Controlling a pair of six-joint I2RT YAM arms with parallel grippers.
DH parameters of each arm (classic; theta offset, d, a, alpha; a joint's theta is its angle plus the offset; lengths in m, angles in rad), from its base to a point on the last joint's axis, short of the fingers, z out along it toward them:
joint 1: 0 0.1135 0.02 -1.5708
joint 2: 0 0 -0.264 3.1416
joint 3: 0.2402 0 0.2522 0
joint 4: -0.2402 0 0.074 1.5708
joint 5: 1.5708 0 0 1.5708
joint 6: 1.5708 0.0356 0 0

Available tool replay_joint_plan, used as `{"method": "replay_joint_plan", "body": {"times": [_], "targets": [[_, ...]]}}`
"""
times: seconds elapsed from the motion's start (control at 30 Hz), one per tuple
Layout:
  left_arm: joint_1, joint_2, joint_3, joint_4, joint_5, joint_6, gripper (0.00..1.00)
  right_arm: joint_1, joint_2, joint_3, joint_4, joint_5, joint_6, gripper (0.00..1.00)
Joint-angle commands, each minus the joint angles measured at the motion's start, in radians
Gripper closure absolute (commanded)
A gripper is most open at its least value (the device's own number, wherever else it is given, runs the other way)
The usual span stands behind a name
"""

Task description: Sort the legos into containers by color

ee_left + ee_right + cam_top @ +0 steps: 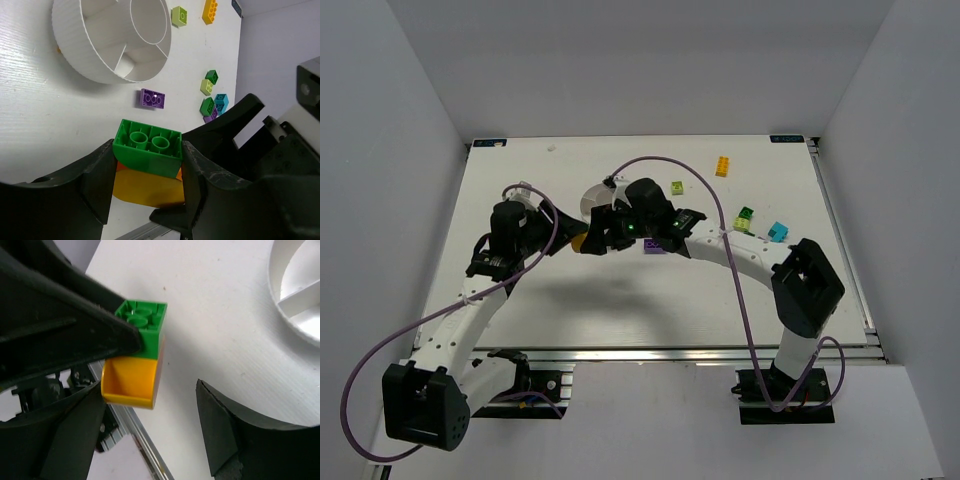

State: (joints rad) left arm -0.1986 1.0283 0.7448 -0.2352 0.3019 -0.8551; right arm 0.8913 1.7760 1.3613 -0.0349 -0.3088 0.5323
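My left gripper [147, 156] is shut on a dark green brick [147, 147] with a yellow brick [145, 189] stuck under it, and holds both above the table. The pair also shows in the right wrist view, green [142, 327] above yellow [131, 380], with the left gripper's finger [65, 315] across it. My right gripper [150, 402] is open, and the yellow brick hangs between its fingers, near the left one. From above the two grippers meet [588, 238] just in front of the white dish [592, 198]. The dish's compartments [90, 60] look empty.
A purple brick [151, 98] lies near the dish. Farther right are a lime brick [677, 188], an orange-yellow brick [722, 166], and a cluster of dark green [747, 213], lime [742, 224], cyan [778, 232] and purple bricks. The table's front rail is well away from the grippers.
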Motion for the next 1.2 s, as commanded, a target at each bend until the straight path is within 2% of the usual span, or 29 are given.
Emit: {"method": "replay_joint_plan", "body": {"times": [0.0,0.33,0.37,0.47,0.53,0.57,0.7,0.83,0.97,1.03,1.17], "targets": [[-0.004,-0.036,-0.015,-0.007,-0.015,-0.012,0.73,0.0,0.009,0.077,0.047,0.069,0.024,0.25],[-0.004,-0.042,-0.047,-0.003,-0.033,-0.044,0.74,0.0,0.037,0.102,0.036,0.068,0.051,0.52],[-0.004,-0.042,-0.047,-0.001,-0.035,-0.045,0.73,0.003,0.037,0.102,0.036,0.065,0.051,0.52],[-0.004,-0.047,-0.044,-0.003,-0.046,-0.048,0.73,0.005,0.033,0.093,0.036,0.048,0.051,0.44],[-0.004,-0.043,-0.035,-0.009,-0.05,-0.05,0.73,0.003,0.026,0.084,0.04,0.04,0.049,0.31],[-0.004,-0.042,-0.033,-0.007,-0.052,-0.05,0.73,0.003,0.026,0.081,0.041,0.04,0.049,0.29],[-0.004,-0.036,-0.024,-0.007,-0.058,-0.056,0.73,0.005,0.022,0.076,0.044,0.039,0.049,0.3],[-0.004,-0.039,-0.022,-0.01,-0.061,-0.059,0.73,0.005,0.026,0.079,0.047,0.033,0.051,0.37],[-0.004,-0.042,-0.022,-0.012,-0.069,-0.068,0.73,0.006,0.034,0.082,0.046,0.025,0.055,0.4],[-0.004,-0.039,-0.019,-0.016,-0.07,-0.07,0.73,0.009,0.039,0.084,0.046,0.023,0.057,0.39],[-0.004,-0.039,-0.012,-0.019,-0.083,-0.07,0.73,0.008,0.037,0.079,0.046,0.017,0.057,0.31]]}}
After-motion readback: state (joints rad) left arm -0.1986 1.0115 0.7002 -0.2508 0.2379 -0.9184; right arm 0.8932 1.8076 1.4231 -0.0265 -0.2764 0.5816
